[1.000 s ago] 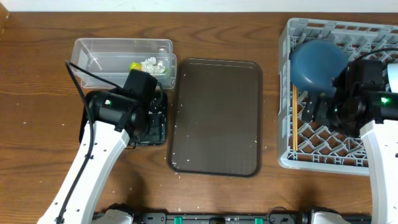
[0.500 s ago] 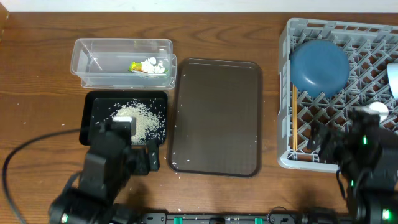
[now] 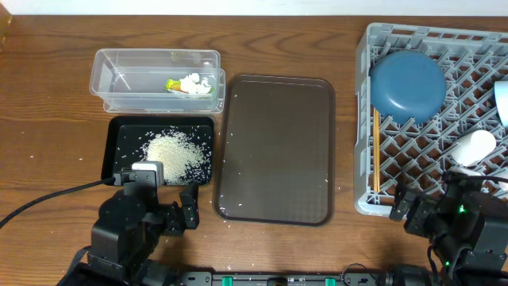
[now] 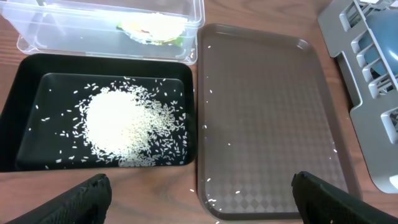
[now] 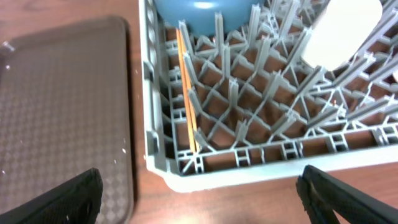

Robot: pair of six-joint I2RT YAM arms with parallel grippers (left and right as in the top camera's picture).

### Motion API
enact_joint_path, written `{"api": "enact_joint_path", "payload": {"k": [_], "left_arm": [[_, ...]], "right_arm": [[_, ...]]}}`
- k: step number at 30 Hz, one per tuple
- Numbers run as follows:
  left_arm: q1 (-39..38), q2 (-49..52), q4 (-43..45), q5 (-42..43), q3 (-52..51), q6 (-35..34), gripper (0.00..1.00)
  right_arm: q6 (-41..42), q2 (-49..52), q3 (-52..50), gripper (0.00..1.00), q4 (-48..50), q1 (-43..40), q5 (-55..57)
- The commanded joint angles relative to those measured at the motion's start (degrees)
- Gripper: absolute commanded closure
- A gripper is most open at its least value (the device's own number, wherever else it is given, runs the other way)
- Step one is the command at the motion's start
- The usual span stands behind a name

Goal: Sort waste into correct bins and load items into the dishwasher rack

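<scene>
The grey dishwasher rack at the right holds the dark-blue dish, a white cup, another white piece at the right edge and the wooden chopsticks. The clear tub holds the snack wrapper and white tissue. The black tray holds a pile of rice. My left gripper is open and empty, high at the front by the black tray. My right gripper is open and empty in front of the rack.
The brown serving tray lies between the black tray and the rack, with a few rice grains on it. Stray grains dot the wooden table. A black cable runs from the left arm to the left edge.
Both arms have pulled back from over the bins and the rack to the table's front edge. The black tray with rice and the rack's contents have come into full view.
</scene>
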Motion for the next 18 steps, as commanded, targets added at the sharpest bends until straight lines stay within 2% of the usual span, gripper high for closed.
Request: {"api": "enact_joint_path", "payload": {"k": [1, 12, 18], "left_arm": [[-0.24, -0.2, 0.11, -0.48, -0.26, 0.11, 0.04], [-0.24, -0.2, 0.11, -0.48, -0.26, 0.13, 0.04], [-0.24, -0.2, 0.11, -0.48, -0.26, 0.11, 0.04]], "right_arm": [[-0.81, -0.13, -0.35, 0.01, -1.33, -0.11, 0.61], [-0.81, -0.15, -0.35, 0.01, -2.4, -0.11, 0.61], [-0.37, -4.57, -2.12, 0.01, -0.04, 2.1, 1.22]]}}
